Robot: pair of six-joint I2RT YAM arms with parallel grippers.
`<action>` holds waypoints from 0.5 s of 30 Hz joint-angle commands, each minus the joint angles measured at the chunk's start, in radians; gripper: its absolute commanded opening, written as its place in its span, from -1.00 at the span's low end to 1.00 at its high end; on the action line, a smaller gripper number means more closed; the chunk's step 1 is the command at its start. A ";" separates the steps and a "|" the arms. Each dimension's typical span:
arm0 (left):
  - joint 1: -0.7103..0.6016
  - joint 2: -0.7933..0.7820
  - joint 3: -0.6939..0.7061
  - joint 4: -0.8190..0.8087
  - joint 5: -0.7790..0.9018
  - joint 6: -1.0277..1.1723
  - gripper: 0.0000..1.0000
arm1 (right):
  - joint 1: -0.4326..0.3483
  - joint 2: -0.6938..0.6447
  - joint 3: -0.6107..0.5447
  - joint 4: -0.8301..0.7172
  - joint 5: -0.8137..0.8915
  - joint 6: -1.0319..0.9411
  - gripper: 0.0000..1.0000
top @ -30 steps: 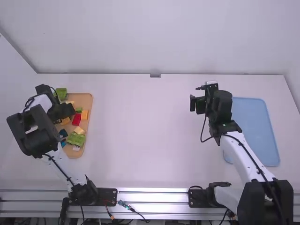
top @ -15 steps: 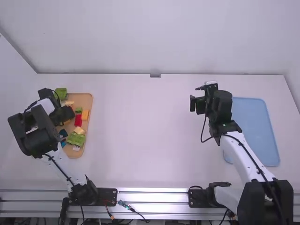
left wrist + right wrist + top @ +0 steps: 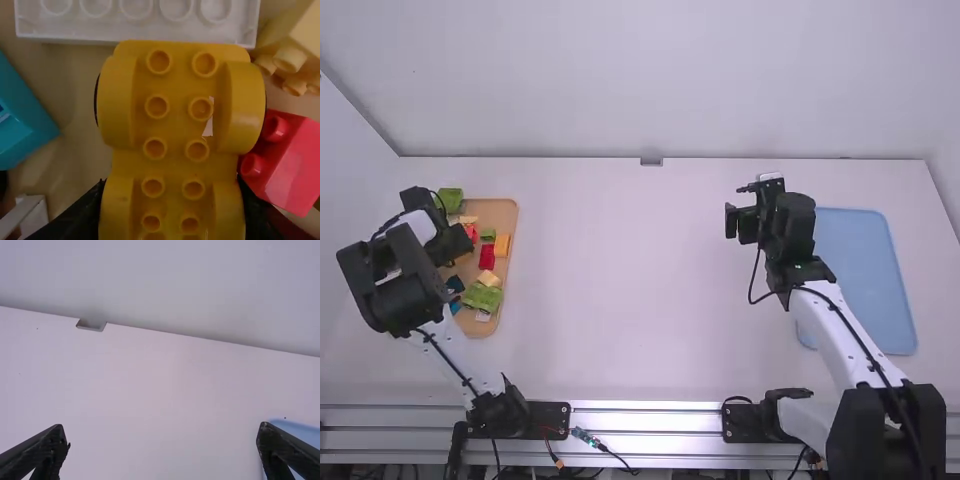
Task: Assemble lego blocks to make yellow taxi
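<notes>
My left gripper (image 3: pixel 458 243) is low over the brown tray (image 3: pixel 508 215) at the left. In the left wrist view my left gripper (image 3: pixel 172 185) is shut on a yellow wheeled block (image 3: pixel 177 125) with two rows of studs, one finger at each side. Beside it lie a red block (image 3: pixel 287 170), a teal block (image 3: pixel 25 120), a white studded piece (image 3: pixel 210 27) and a pale yellow block (image 3: pixel 295 35). My right gripper (image 3: pixel 742 222) is above the table's right half; in the right wrist view the right gripper (image 3: pixel 162 432) is open and holds nothing.
Green blocks (image 3: pixel 482 297), an orange block (image 3: pixel 501 245) and another red block (image 3: pixel 487 257) share the brown tray. A blue tray (image 3: pixel 865 270) lies at the right, partly behind the right arm. White table (image 3: pixel 620 280) stretches between the trays.
The left gripper has shifted slightly, and a bit of red now shows beside it. The red block in the tray has turned and slid slightly right. The right arm has stayed still.
</notes>
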 commanded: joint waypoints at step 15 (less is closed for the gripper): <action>-0.027 -0.213 0.037 -0.200 -0.004 -0.089 -0.96 | 0.001 0.005 0.039 -0.005 -0.003 0.006 0.98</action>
